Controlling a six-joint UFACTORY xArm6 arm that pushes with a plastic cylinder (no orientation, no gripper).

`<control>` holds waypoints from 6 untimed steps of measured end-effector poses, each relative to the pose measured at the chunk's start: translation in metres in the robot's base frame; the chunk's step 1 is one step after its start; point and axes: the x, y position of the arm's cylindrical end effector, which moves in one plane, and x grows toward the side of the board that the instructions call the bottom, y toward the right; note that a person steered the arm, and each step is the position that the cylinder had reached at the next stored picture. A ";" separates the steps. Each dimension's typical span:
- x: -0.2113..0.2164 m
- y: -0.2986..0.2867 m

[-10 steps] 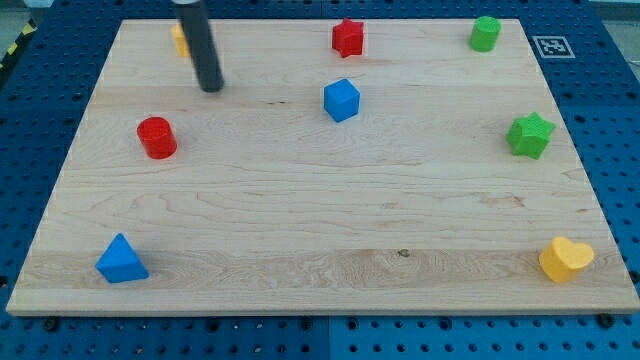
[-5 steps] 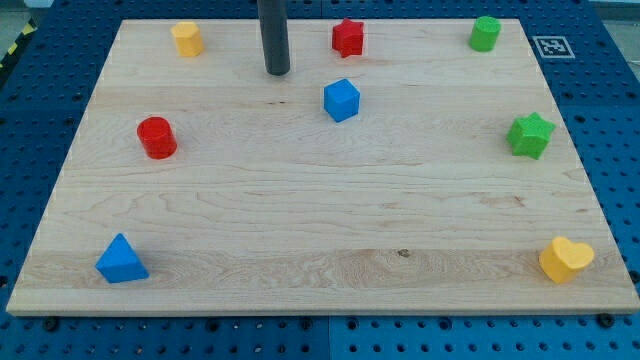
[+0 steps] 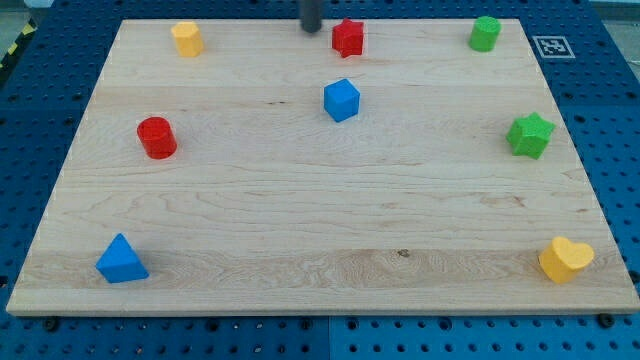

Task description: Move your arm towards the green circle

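The green circle [image 3: 485, 33], a short green cylinder, stands at the view's top right corner of the wooden board [image 3: 320, 250]. My tip [image 3: 311, 28] is at the view's top edge, just left of the red star [image 3: 347, 37], apart from it. The green circle lies far to the tip's right, beyond the red star. Only the rod's lowest part shows.
A blue cube [image 3: 341, 100] sits below the red star. A yellow block [image 3: 186, 38] is at top left, a red cylinder [image 3: 156, 137] at left, a blue triangle [image 3: 121, 259] at bottom left. A green star [image 3: 530, 135] is at right, a yellow heart [image 3: 565, 259] at bottom right.
My tip has moved from the top left, near the yellow block, to the right and up, to just left of the red star. No block has moved.
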 end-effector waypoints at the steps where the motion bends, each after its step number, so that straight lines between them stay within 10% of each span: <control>1: 0.000 0.044; 6: 0.012 0.143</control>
